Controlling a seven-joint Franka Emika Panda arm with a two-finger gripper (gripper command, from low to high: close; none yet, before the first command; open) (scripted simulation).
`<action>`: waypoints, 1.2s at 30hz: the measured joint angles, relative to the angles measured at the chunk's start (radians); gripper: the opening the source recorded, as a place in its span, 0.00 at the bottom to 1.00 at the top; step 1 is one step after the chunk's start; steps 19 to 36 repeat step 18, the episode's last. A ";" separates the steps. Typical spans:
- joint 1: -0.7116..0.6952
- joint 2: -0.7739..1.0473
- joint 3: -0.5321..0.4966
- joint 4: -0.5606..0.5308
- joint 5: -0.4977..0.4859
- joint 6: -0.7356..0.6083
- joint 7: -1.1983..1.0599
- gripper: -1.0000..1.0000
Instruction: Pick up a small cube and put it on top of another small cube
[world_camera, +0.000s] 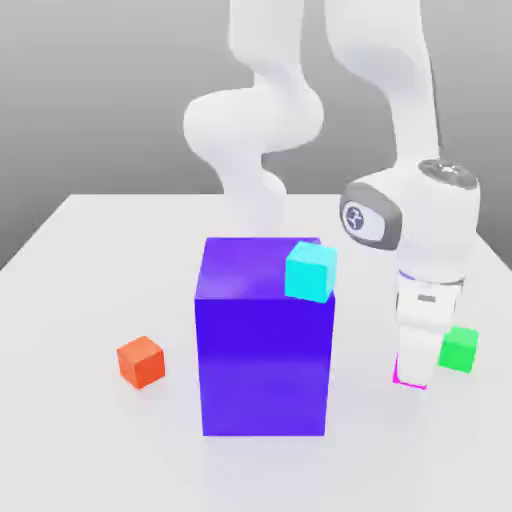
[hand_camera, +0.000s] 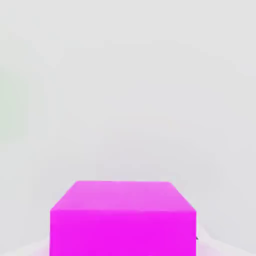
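My gripper (world_camera: 414, 374) is down at the table on the exterior view's right, shut on a small magenta cube (world_camera: 398, 373) that still rests on the surface; the hand covers most of it. In the hand view the magenta cube (hand_camera: 122, 219) sits very close. A small green cube (world_camera: 459, 349) lies just beside the gripper, on the side toward the exterior view's right. A small cyan cube (world_camera: 310, 271) rests on the top corner of a tall blue block (world_camera: 265, 350). An orange-red cube (world_camera: 140, 361) lies on the table at the exterior view's left.
The tall blue block stands mid-table, to the exterior view's left of the gripper with a gap between them. The white table (world_camera: 90, 450) runs on toward the front and left. The arm's white links rise behind the block.
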 joint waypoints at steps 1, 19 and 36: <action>0.022 -0.022 0.018 0.002 0.010 -0.024 -0.006 0.00; 0.245 0.064 0.065 0.060 -0.057 0.001 0.048 1.00; 0.245 0.064 0.065 0.060 -0.057 0.001 0.048 1.00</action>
